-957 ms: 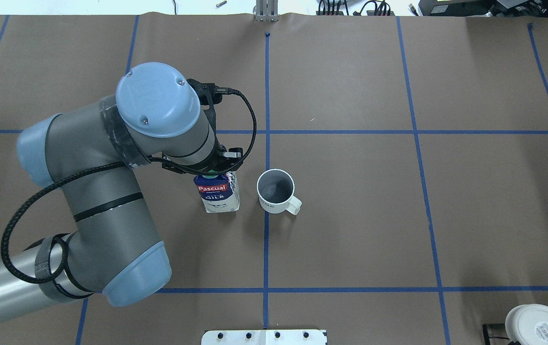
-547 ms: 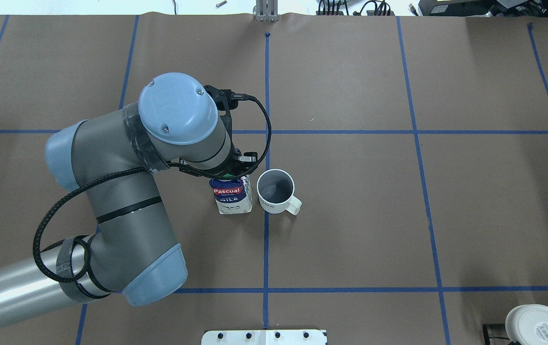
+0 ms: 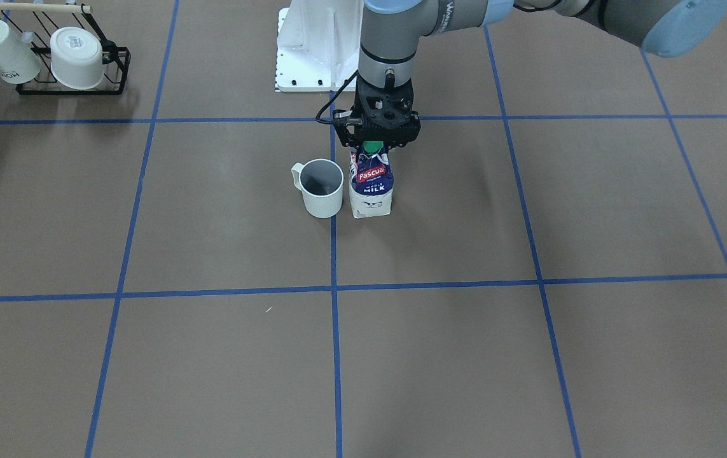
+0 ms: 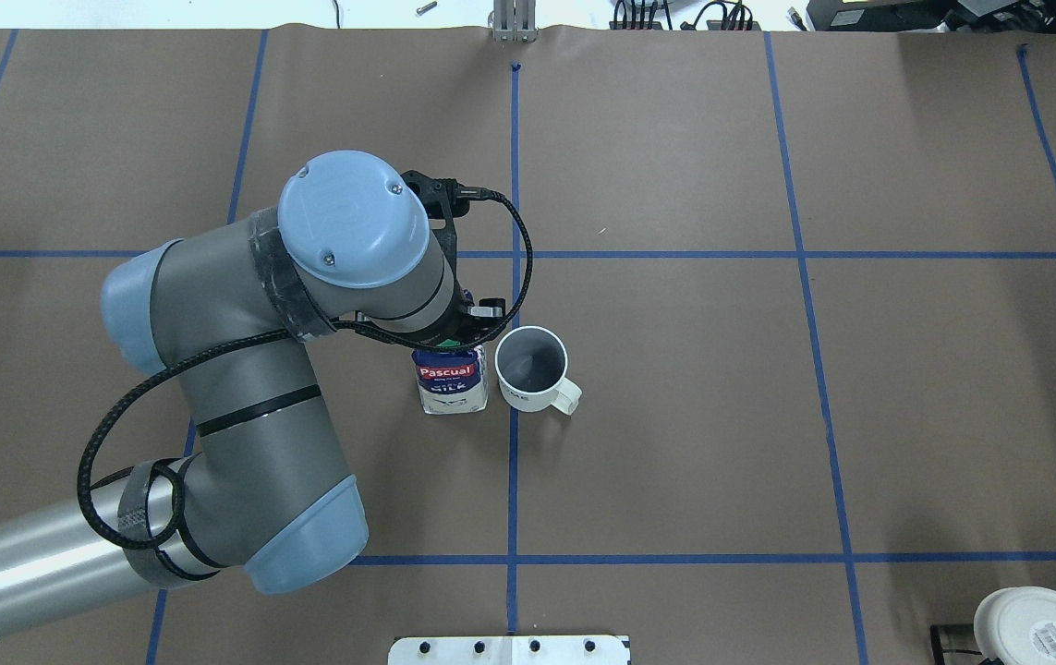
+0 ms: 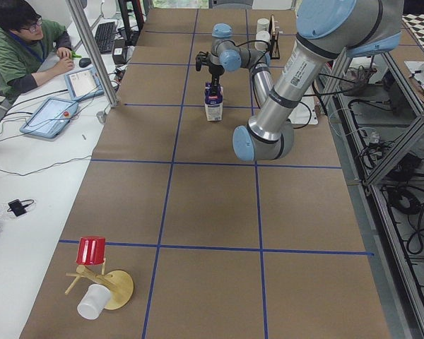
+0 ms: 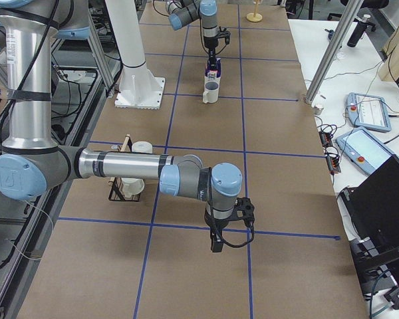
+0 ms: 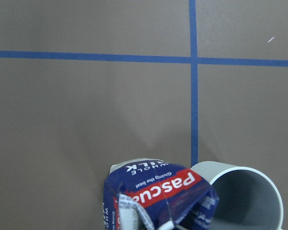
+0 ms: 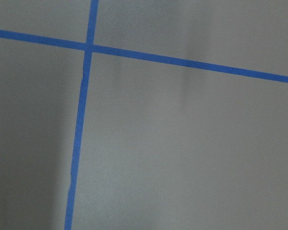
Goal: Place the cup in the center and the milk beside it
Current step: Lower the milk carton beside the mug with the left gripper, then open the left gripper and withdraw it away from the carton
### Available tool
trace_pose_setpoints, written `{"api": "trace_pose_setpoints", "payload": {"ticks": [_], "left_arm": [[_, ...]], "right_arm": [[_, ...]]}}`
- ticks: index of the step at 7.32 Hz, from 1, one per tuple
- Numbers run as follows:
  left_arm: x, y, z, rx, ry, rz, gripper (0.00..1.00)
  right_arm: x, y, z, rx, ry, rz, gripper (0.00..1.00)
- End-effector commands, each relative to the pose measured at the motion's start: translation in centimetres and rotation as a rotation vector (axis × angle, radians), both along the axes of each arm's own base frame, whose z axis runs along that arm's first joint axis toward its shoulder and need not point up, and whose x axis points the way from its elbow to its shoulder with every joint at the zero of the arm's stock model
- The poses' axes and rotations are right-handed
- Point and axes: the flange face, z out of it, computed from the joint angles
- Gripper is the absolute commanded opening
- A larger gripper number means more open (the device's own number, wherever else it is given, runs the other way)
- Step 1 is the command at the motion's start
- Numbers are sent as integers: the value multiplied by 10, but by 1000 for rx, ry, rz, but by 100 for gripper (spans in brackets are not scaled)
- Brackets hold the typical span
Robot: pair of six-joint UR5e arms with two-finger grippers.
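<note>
The cup, a small white mug with a side handle, stands upright on the middle blue line of the brown tabletop; it also shows in the overhead view and the left wrist view. The milk, a blue and white carton with a green cap, stands upright close beside the cup, on the robot's left of it. My left gripper is shut on the carton's top from above. My right gripper hangs over bare table far off; I cannot tell whether it is open.
A black rack with two white cups sits at the table's corner on the robot's right, also in the overhead view. The white base plate lies by the robot. A red cup on a wooden stand stands at the left end.
My left arm has carried the milk to the right, from a gap away to close beside the cup. The cup has not moved.
</note>
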Motion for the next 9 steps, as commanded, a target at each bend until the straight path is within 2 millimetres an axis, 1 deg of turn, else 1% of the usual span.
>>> {"api": "trace_pose_setpoints", "payload": {"ticks": [1,2,4,5,6,7,8,9], "left_arm": [[-10,1,-6,28,15,-16,99],[-29,-2,-10,30,19,-36,99],[-87,-12,-17,29,-18,-80,99],[-120,-22,-14,91,-62,-55,99],[-148,-29,8,137,-93,25,99],[-194,-57,46,141,-123,77,99],[-247,-79,90,163,-147,150,99],[-315,-101,140,173,-171,193,99]], "right_arm": [[0,0,0,0,0,0,100],[0,0,0,0,0,0,100],[0,1,2,-4,0,0,100],[0,1,3,-6,0,0,100],[0,1,4,-8,0,0,100],[0,1,4,-8,0,0,100],[0,1,4,-9,0,0,100],[0,2,5,-11,0,0,100]]}}
